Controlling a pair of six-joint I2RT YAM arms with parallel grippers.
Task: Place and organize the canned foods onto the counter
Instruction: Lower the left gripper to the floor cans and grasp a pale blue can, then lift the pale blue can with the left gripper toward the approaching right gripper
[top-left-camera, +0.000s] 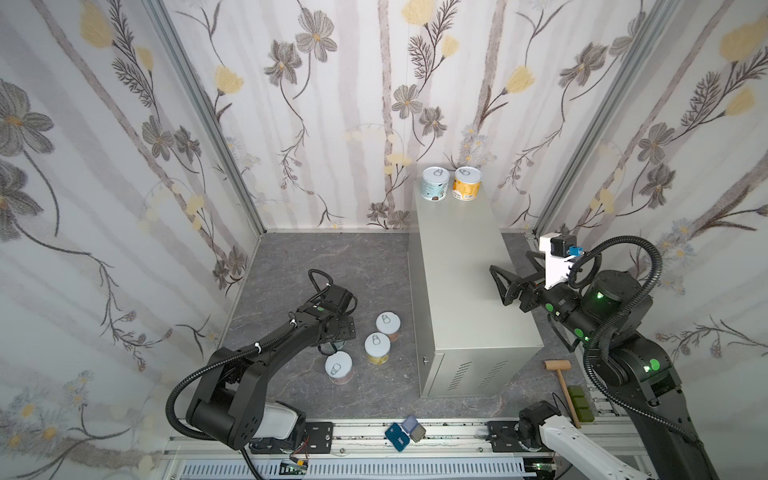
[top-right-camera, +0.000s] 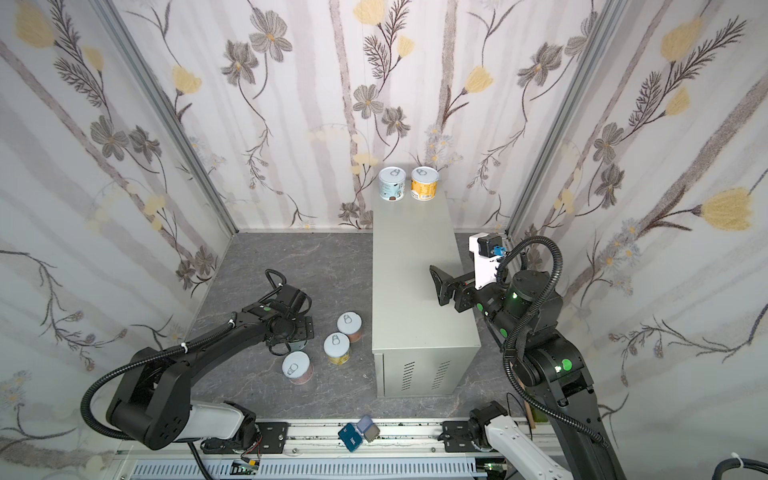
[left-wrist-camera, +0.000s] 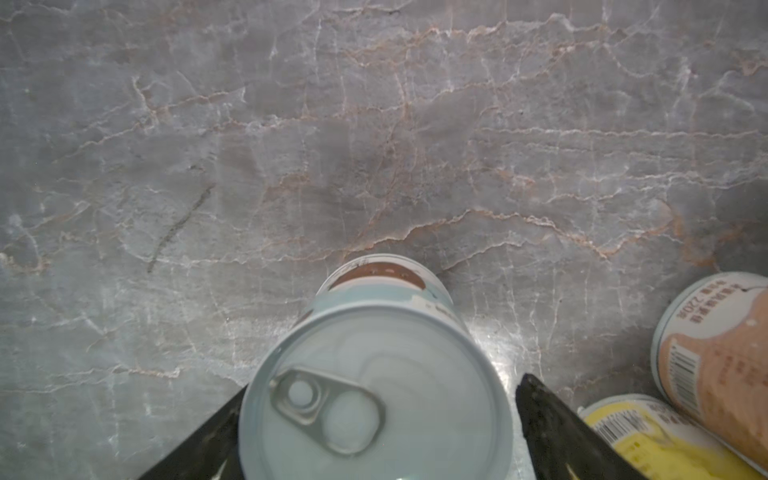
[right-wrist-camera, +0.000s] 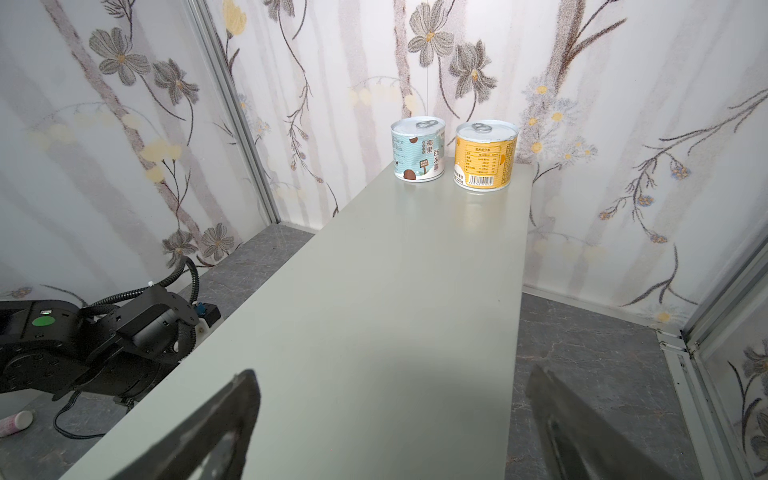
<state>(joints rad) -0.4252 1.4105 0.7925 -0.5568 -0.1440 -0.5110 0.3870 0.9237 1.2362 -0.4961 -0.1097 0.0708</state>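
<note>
Marbled floor (left-wrist-camera: 374, 124), left gripper (left-wrist-camera: 384, 390) straddling the light blue can (left-wrist-camera: 376, 365)
Your jaws stand apart, a gap showing on one side: squeeze off-centre and the can may skid into the yellow can (left-wrist-camera: 648, 440) just beside. It sits upright between them; the counter (top-left-camera: 457, 257) stands well apart.

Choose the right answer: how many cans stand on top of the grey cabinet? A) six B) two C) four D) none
B: only a light blue can and an orange can stand side by side at the far end of the cabinet.
</note>
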